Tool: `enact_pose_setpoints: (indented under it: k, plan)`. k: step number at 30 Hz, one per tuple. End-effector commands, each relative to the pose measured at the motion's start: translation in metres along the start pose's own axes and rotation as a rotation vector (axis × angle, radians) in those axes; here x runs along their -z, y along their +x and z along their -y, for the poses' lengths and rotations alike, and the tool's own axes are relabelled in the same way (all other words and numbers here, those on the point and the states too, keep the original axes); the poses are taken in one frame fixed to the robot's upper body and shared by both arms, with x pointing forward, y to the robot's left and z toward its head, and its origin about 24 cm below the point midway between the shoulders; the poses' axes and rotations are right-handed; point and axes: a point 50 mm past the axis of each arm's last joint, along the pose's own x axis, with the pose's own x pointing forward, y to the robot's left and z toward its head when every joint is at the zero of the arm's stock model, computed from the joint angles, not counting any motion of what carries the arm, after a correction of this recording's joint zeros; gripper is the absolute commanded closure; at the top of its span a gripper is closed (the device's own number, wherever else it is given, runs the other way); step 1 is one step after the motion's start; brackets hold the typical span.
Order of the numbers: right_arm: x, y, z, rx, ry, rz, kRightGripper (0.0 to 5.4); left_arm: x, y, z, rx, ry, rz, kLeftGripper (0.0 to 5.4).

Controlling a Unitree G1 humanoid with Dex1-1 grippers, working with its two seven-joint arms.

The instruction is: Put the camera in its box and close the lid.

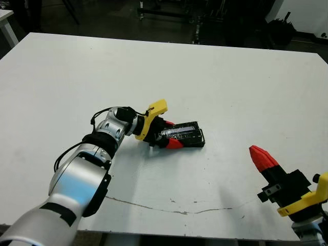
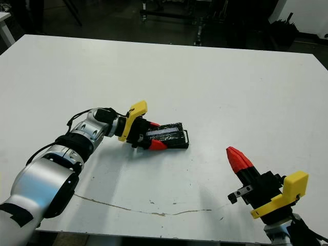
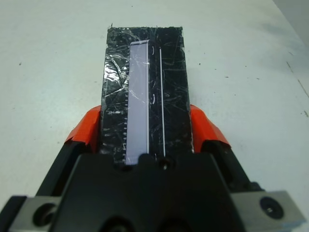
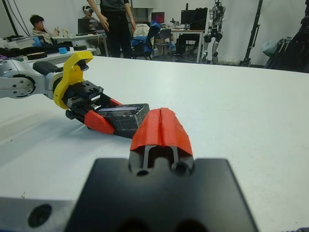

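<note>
While the left gripper [image 1: 167, 134] clamps the lid [image 3: 145, 92], apparently seating it on the box, the right gripper [image 1: 262, 157] idles, fingers pressed together.

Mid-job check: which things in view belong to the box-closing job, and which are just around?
Job:
- lid, crinkly black slab between the left gripper's fingers, on the table
- right gripper, shut, apart from it

The camera and box are not separately visible.

Just around:
- white table
- people beyond the table
</note>
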Motion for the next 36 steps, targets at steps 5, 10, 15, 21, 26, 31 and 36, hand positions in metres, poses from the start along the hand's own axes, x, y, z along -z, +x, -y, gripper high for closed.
enact_pose_setpoints:
  k: [5,10,15,21,26,31,36]
  plan:
    - [0.001,-0.003,0.002,0.005,0.015,-0.030,5.40,0.001,0.072,0.043,0.256,-0.030,-0.028,2.24]
    - [0.001,-0.003,0.002,0.006,0.020,-0.027,5.40,-0.004,0.080,0.048,0.294,0.015,-0.060,2.24]
    - [0.000,-0.004,0.002,0.006,0.026,-0.029,5.40,-0.009,0.086,0.052,0.319,0.054,-0.109,2.24]
    - [-0.005,-0.004,0.004,0.011,0.030,-0.024,5.40,-0.013,0.098,0.060,0.346,0.107,-0.131,2.24]
    - [-0.007,-0.005,0.005,0.012,0.029,-0.027,5.40,-0.008,0.101,0.060,0.293,0.080,-0.106,2.06]
    - [-0.008,-0.004,0.007,0.002,0.032,-0.027,5.40,-0.007,0.097,0.056,0.249,0.230,-0.124,1.38]
    - [-0.009,-0.004,0.006,0.004,0.033,-0.037,5.40,-0.005,0.091,0.053,0.244,0.251,-0.129,0.79]
